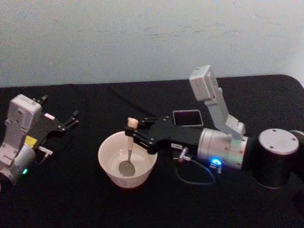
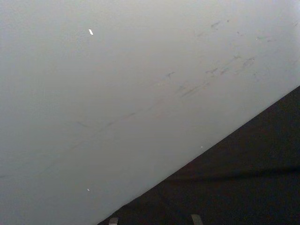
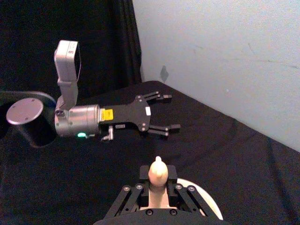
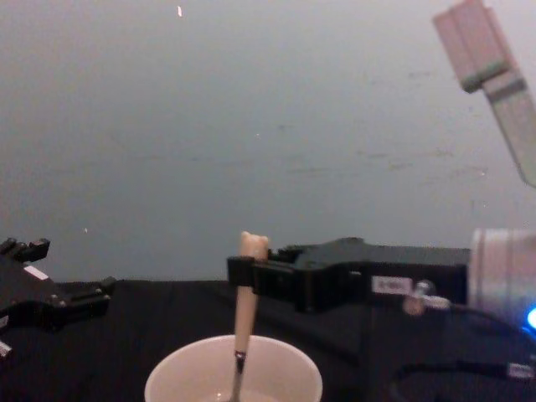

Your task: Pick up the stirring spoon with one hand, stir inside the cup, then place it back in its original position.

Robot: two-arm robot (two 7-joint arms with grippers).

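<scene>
At the left of the bench (image 1: 71, 194) the left hand (image 1: 59, 108) is parked, fingers spread and nothing held, well apart from the cup (image 1: 108, 142). The cup stands at the middle, and the stirring spoon (image 1: 129, 153) is stood nearly upright in it, with the metal bowl low inside. The cream handle is pinched just under its top by the right hand (image 1: 130, 132), at the cup's right side. If the stir is swept too wide, the cup could be pushed along or tipped. Held so high, the spoon could swivel in the grip. The narrow holder (image 1: 187, 117) is just behind the right hand, and its thin wall could be caught on the return.
</scene>
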